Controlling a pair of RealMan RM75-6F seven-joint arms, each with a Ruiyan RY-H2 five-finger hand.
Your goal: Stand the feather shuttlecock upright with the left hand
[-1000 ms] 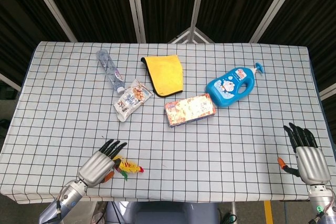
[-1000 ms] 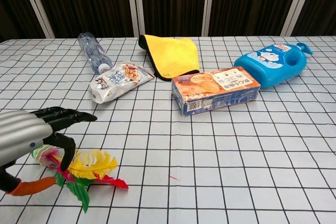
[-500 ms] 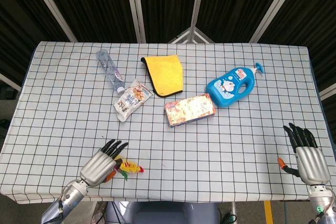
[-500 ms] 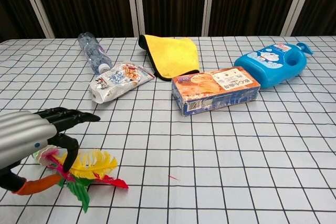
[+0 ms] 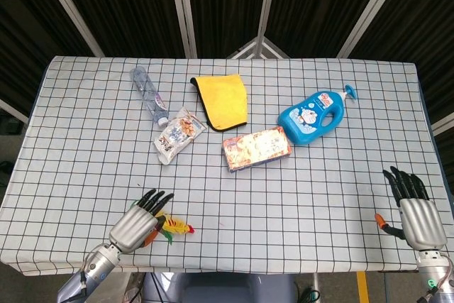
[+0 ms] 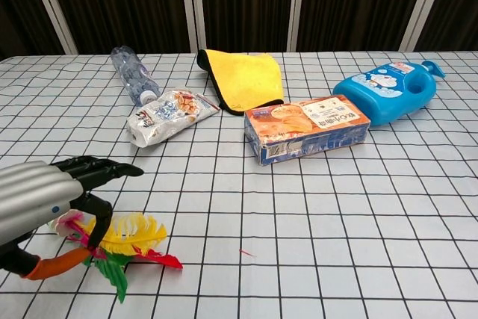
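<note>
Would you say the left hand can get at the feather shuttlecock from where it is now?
Probably yes. The left hand hangs right over the feather shuttlecock, which lies on its side on the checked tablecloth, with fingers curled at its base end. Nothing stands between them; whether it grips yet is unclear.

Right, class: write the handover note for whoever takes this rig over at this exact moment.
Left hand: over the base end of the feather shuttlecock, fingers curved around it; a firm grip can't be confirmed.
Right hand: open, holding nothing, at the near right edge of the table.
Done: left hand has reached the shuttlecock.
Left: it lies on its side near the front left edge; grip it and stand it upright.
</note>
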